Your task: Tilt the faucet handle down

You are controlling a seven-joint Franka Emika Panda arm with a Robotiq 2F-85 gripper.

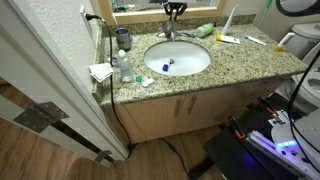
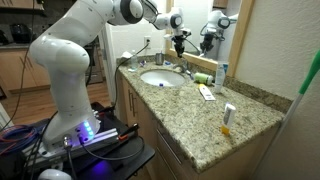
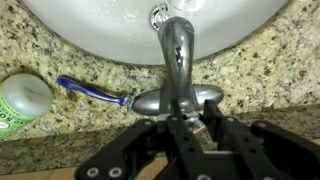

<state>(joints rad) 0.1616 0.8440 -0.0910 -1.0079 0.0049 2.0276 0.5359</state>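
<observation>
While the hand (image 3: 197, 128) hangs above the back of the faucet, its fingers close together (gripping or not, I cannot tell), the faucet handle (image 3: 177, 60) lies below and ahead, its long axis pointing out over the basin (image 3: 90, 30).

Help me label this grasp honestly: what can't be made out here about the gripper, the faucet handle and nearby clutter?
- Short chrome faucet handle: in the wrist view, mostly covered by the black gripper; contact cannot be told.
- Same handle in both exterior views: too small, and the gripper overlaps it.
- Small blue object in the white oval basin: too small to identify.
- Green round container: cut off by the wrist view's left edge.
</observation>
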